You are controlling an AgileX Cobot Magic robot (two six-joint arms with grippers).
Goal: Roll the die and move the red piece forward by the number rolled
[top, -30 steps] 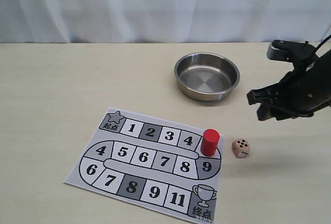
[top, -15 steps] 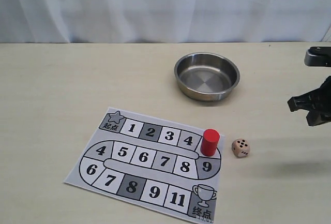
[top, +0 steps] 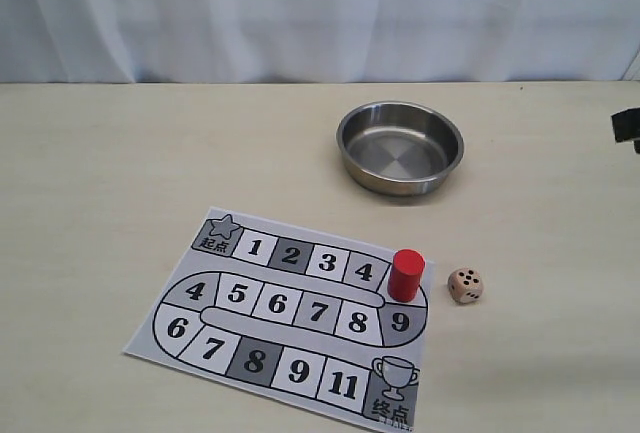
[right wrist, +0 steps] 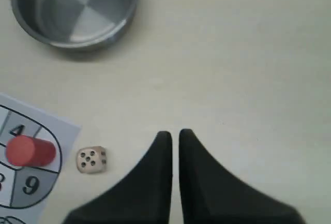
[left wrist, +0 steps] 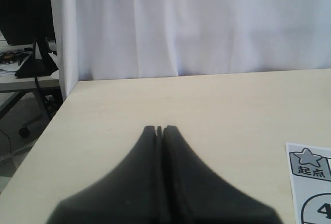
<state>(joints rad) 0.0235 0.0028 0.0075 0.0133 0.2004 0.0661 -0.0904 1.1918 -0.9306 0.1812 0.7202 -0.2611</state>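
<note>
The red piece (top: 406, 275) stands upright at the right end of the paper board (top: 215, 243), between the squares marked 4 and 9. The die (top: 464, 286) rests on the table just right of the board, apart from the piece. In the right wrist view the die (right wrist: 91, 160) shows five pips on top, beside the red piece (right wrist: 30, 150). My right gripper (right wrist: 175, 132) hangs above bare table to the die's right, its fingers all but together with nothing between them. My left gripper (left wrist: 159, 128) is shut and empty, well short of the board's start corner (left wrist: 310, 164).
A steel bowl (top: 342, 143) sits behind the board, with nothing in it; it is also in the right wrist view (right wrist: 72, 43). A black part of the right arm (top: 627, 128) shows at the right edge. White curtain backs the table.
The right arm has drawn back to the right, almost out of the exterior view. The die and the red piece have stayed put.
</note>
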